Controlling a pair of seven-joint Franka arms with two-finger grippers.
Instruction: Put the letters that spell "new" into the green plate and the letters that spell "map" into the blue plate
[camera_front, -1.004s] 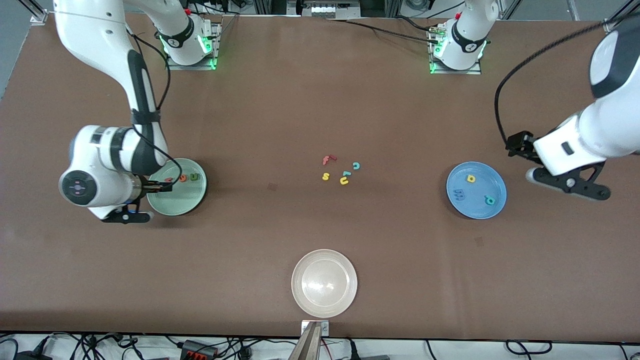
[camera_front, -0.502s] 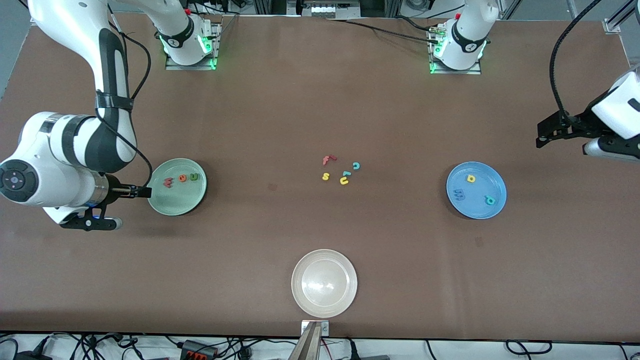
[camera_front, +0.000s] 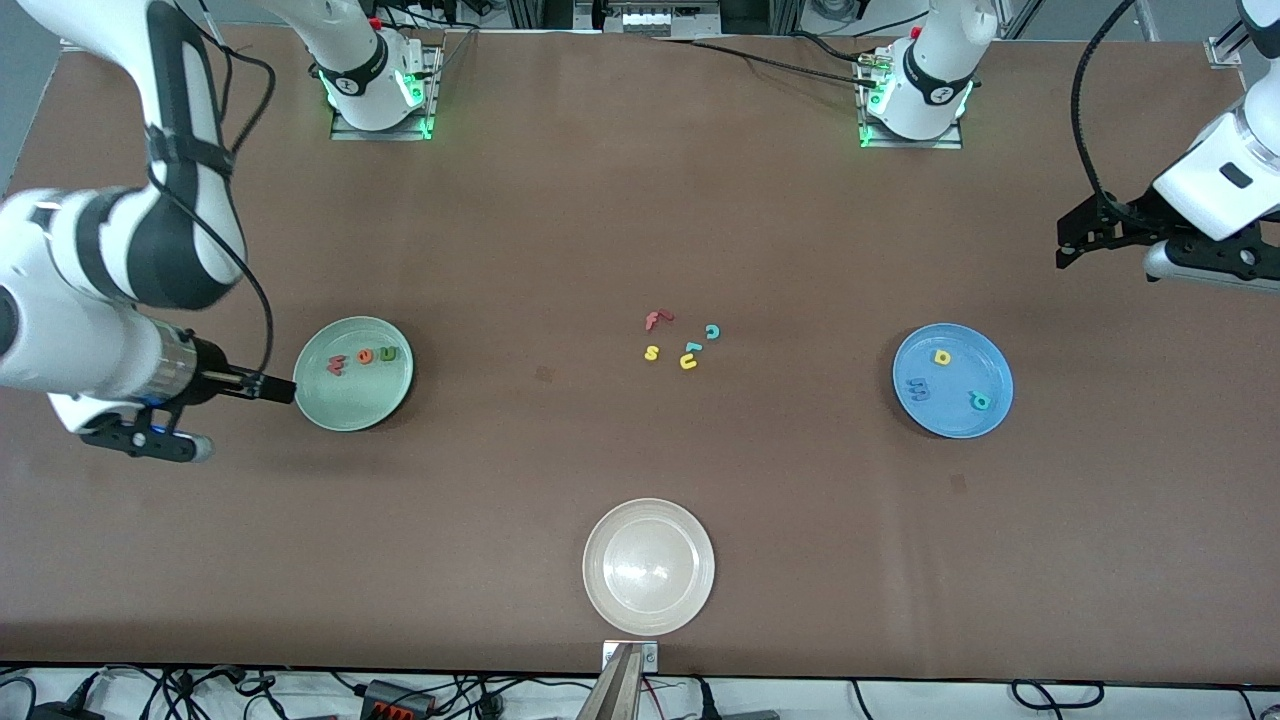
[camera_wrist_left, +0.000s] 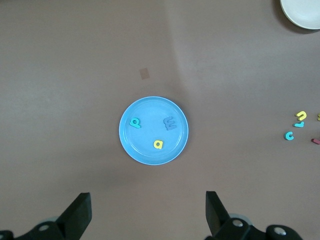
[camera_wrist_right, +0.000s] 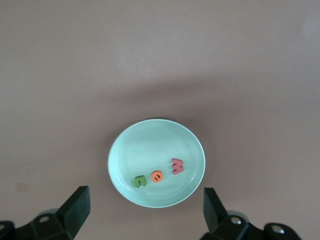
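Observation:
The green plate (camera_front: 350, 402) (camera_wrist_right: 150, 145) lies toward the right arm's end of the table. In it sit the green n (camera_front: 388, 353) (camera_wrist_right: 140, 181), the orange e (camera_front: 365, 356) (camera_wrist_right: 157, 176) and the pinkish-red w (camera_front: 337, 366) (camera_wrist_right: 177, 166). The blue plate (camera_front: 955, 415) (camera_wrist_left: 150, 112) lies toward the left arm's end and holds the yellow a (camera_front: 941, 356) (camera_wrist_left: 158, 144), the dark blue m (camera_front: 918, 386) (camera_wrist_left: 170, 123) and the teal p (camera_front: 980, 401) (camera_wrist_left: 135, 122). My right gripper (camera_front: 140, 438) (camera_wrist_right: 145, 197) hangs open and empty high over the table beside the green plate. My left gripper (camera_front: 1195, 268) (camera_wrist_left: 147, 197) hangs open and empty beside the blue plate.
A white plate (camera_front: 648, 605) (camera_wrist_left: 300, 12) stands near the front edge at mid-table. Loose letters lie in the middle of the table: a red f (camera_front: 656, 319), a teal c (camera_front: 712, 331) (camera_wrist_left: 289, 135), a yellow s (camera_front: 651, 352) and a yellow u (camera_front: 688, 362) (camera_wrist_left: 301, 115).
Both arms have risen and drawn away from their plates, the right toward its end of the table, the left toward its end and its base. Plates and letters have stayed put.

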